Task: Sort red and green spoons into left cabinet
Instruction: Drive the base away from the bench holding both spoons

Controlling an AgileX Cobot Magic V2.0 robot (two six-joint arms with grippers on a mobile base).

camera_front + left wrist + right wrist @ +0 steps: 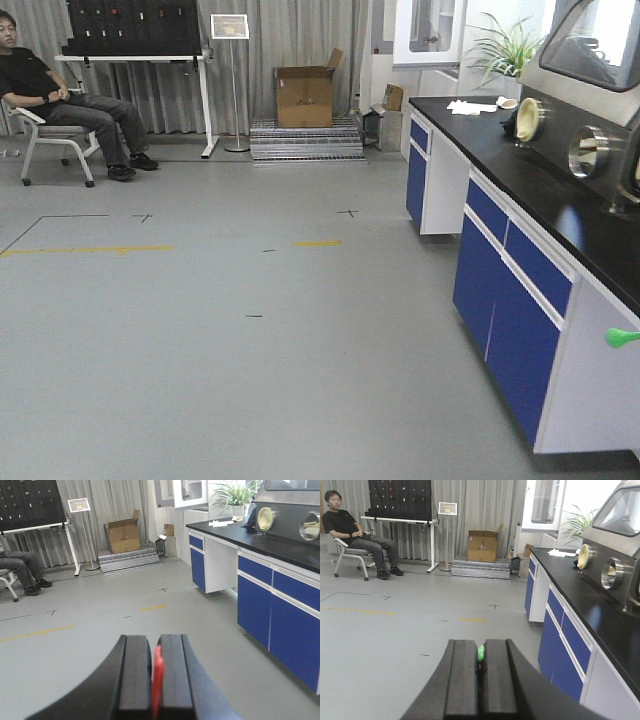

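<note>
- Seated man [60, 100]: far to the left of the bench [515, 340], across open floor. He is best given a wide berth while the base travels.
- Left gripper [155, 647]: pads pressed together on the red spoon [158, 675], which shows as a thin upright strip between them, over the floor left of the bench.
- Right gripper [481, 650]: pads pinching the green spoon [481, 653], with only a small tip showing above the gap. In the front view a green end [620, 337] pokes in just beside the bench front.
- Bench: blue doors and a black top, running along the right.
- Cabinet: in view above the far end of the bench. The step is judged to be carrying. Keep both pinches firm, keep the green spoon off the bench, and find the shelves before reaching.
</note>
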